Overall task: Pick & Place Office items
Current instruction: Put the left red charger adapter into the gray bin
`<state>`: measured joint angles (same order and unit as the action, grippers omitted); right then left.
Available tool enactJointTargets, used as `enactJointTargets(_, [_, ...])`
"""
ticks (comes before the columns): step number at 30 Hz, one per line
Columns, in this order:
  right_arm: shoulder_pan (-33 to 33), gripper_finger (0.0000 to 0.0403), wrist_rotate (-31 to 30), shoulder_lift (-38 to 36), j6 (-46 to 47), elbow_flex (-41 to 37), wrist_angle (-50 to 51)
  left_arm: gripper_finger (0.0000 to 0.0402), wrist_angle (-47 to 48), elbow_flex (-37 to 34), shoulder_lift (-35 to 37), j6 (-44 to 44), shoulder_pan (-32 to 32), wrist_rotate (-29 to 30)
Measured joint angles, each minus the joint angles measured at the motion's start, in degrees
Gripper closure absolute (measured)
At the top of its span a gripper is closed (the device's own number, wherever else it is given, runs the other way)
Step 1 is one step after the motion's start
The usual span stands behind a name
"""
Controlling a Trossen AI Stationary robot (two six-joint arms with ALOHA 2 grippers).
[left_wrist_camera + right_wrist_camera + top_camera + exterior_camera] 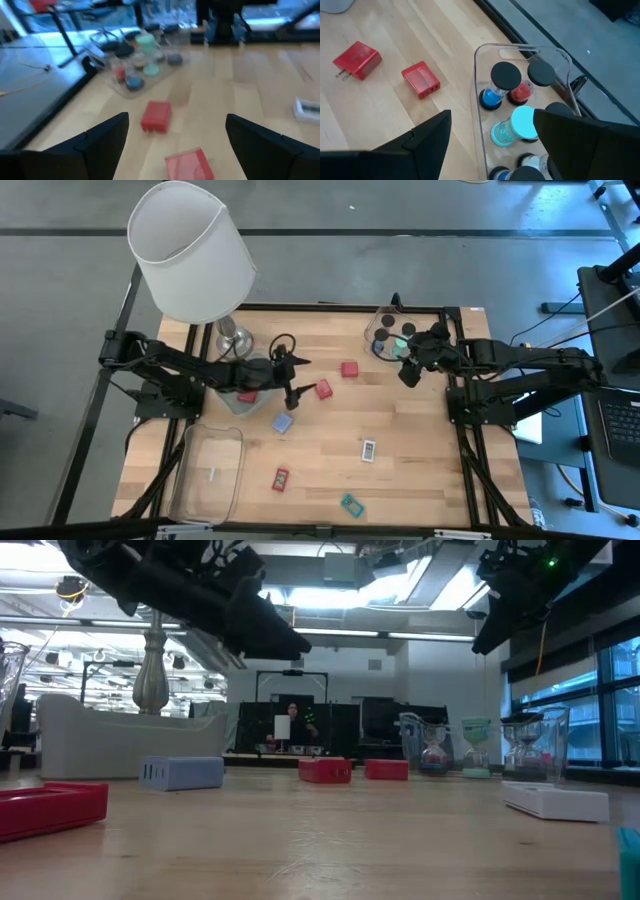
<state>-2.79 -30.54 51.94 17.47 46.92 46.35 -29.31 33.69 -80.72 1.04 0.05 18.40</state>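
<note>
Office items are lying scattered on the worktop point(420, 480): two red blocks point(349, 369) point(323, 389) are sitting just ahead of the left end effector point(290, 376), which is hanging wide open and empty. Right end effector point(407, 358) is hovering part-open, holding nothing, over the clear tray point(479, 95) of capped pieces point(505, 75). Judging by this, the left should be straddling the nearer block squarely before closing.

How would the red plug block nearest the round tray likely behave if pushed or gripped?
The red block looks boxy and rigid, lying flat on the wooden table, so it should probably slide, not roll. Its smooth faces may be a bit slippery.
</note>
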Motion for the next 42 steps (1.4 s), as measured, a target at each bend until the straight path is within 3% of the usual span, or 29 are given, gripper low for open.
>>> enactJointTargets(6, [0.00,0.0118,-0.07,0.00,0.02,0.00,-0.60,0.0071,0.93,4.29,-6.62,-0.76,0.10,-0.77])
enactJointTargets(12, [0.00,0.0118,-0.07,0.00,0.65,0.02,-0.89,0.0071,8.58,13.38,-15.22,7.03,0.92,-6.32])
enactJointTargets(20, [0.00,0.0118,-0.07,0.00,1.10,0.00,-0.86,0.0071,29.83,25.40,-21.63,26.31,1.71,-17.26])
enactJointTargets(27, [0.00,0.0118,-0.07,0.00,0.04,-1.86,-0.88,0.0071,37.56,30.19,-22.63,40.10,2.98,-20.15])
enactJointTargets(36, [0.00,0.0118,-0.05,0.00,-1.10,-3.10,-0.87,0.0071,43.60,32.13,-22.63,39.17,8.39,-25.58])
enactJointTargets(42, [-0.02,0.0118,-0.06,0.00,-3.18,-3.10,-1.82,0.0071,43.91,32.11,-23.88,38.76,10.39,-34.16])
